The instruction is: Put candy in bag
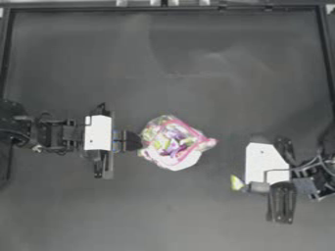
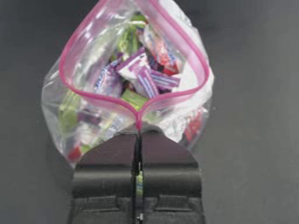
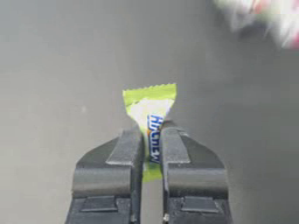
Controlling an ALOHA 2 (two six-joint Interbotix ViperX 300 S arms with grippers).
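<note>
In the right wrist view the right gripper (image 3: 151,131) has its two dark jaws pressed narrow on a small wrapped candy (image 3: 150,111) with yellow-green crimped ends and a white middle bearing blue letters. One zigzag-cut end of the wrapper fans out beyond the fingertips, and the other end shows as a green sliver low between the jaws. Behind it lies bare dark table (image 3: 64,65), and a blur of mixed colours at the far corner of that view is too unclear to name.

In the left wrist view the left gripper (image 2: 139,131) is clamped tight, jaws meeting on the pink seal strip of a clear plastic zip bag (image 2: 88,113). From the pinch point the pink rim spreads into an open loop, so the bag's mouth gapes away from the gripper. Purple, green, white and red wrapped sweets (image 2: 143,76) fill the inside.

From above, the left gripper (image 1: 134,141) reaches in from the left side and touches the left edge of the bag (image 1: 171,142), which sits near the middle of the table (image 1: 170,59) with its pink rim curving round the top. The right gripper (image 1: 245,185) comes from the right side, lower in the view, with the candy (image 1: 236,183) a small yellow-green fleck at its tip. Candy and bag are apart, open table between them
</note>
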